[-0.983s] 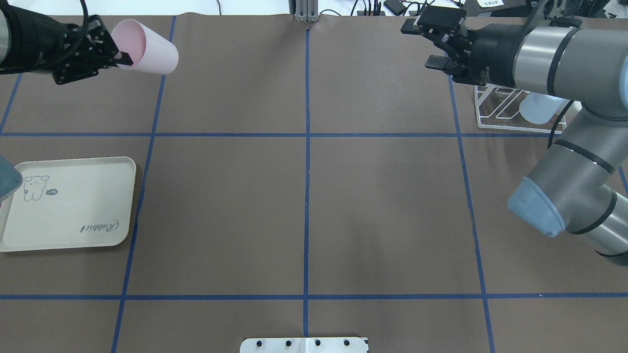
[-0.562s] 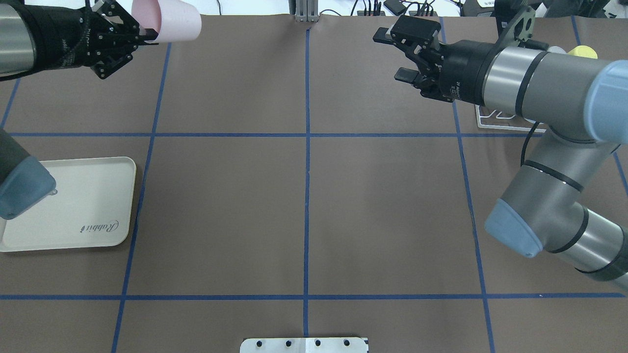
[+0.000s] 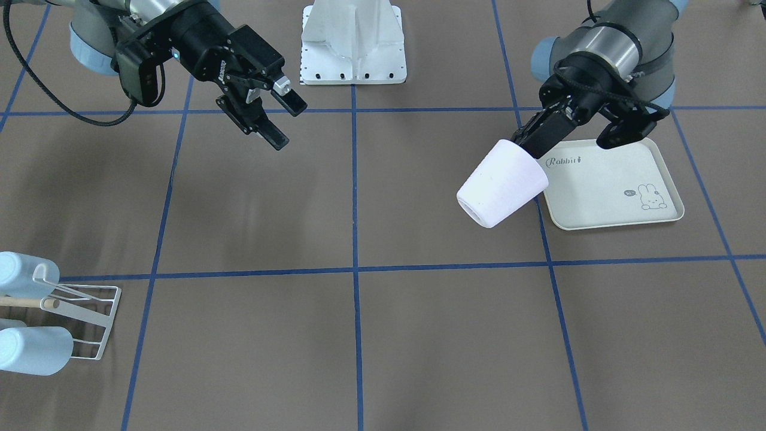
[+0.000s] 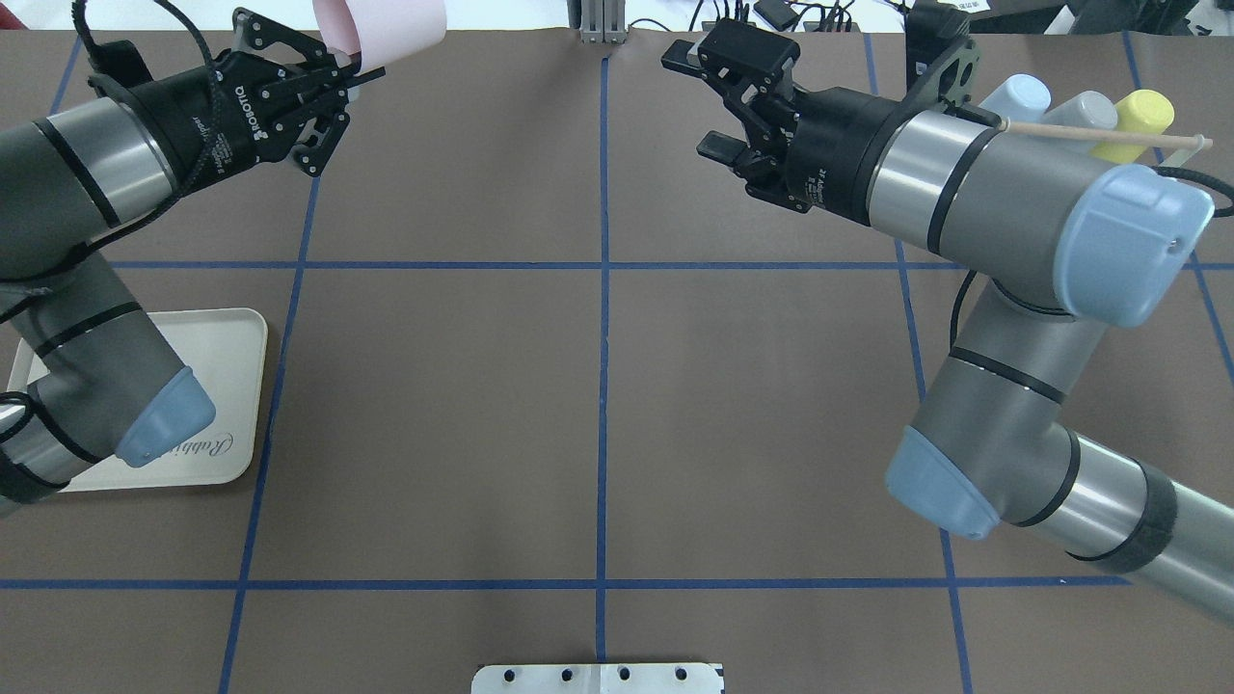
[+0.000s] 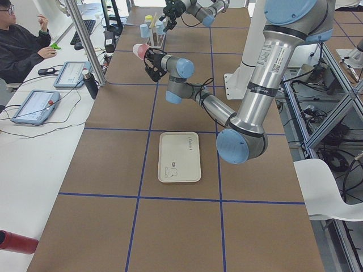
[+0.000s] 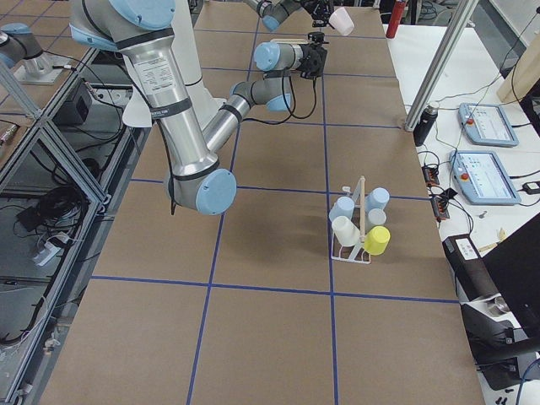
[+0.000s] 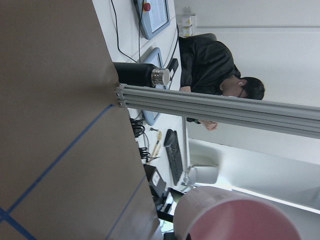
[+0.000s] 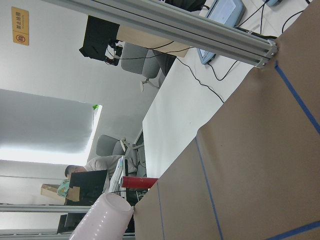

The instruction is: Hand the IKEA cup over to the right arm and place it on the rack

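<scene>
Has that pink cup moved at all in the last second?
Yes. In the overhead view the pink cup, held by the left gripper, has shifted right, closer to the centre blue tape line.

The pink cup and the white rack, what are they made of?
The pink cup looks like plastic: it is smooth and matte, with one even pale colour. The rack looks like thin metal wire with a white coating, though the pictures can't confirm that. The dowel through it looks like bare, light wood.
</scene>
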`<state>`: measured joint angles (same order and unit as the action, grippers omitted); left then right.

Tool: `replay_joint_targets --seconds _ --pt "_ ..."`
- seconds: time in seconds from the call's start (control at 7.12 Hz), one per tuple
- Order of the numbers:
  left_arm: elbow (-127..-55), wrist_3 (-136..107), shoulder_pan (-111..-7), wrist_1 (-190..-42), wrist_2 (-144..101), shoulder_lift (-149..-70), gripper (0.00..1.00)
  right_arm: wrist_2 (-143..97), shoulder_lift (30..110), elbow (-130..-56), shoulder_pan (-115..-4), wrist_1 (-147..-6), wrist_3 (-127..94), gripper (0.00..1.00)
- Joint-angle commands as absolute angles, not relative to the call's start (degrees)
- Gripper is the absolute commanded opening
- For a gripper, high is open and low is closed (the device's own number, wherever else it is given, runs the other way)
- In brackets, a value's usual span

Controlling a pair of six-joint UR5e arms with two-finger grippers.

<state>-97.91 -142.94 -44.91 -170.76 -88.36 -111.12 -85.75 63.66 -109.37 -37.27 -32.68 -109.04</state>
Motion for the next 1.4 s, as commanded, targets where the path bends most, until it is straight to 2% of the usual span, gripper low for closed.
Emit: replay_joint_targets --seconds 0.0,0.28,1.26 --pt "-95.54 -149.05 -37.32 -174.63 -79.07 -117.12 0.00 -81.05 62.06 -106.02 -33.85 -26.15 -109.42 1.00" --pt "-95.36 -148.89 -31.22 -179.53 -73.41 -118.12 0.00 -80.77 62.14 -104.77 -33.66 -21.89 -110.30 1.00" --pt "-93.70 -148.80 -26.37 -179.56 -72.69 -122.33 0.00 -80.60 62.14 -104.77 -33.66 -19.42 -112.94 1.00"
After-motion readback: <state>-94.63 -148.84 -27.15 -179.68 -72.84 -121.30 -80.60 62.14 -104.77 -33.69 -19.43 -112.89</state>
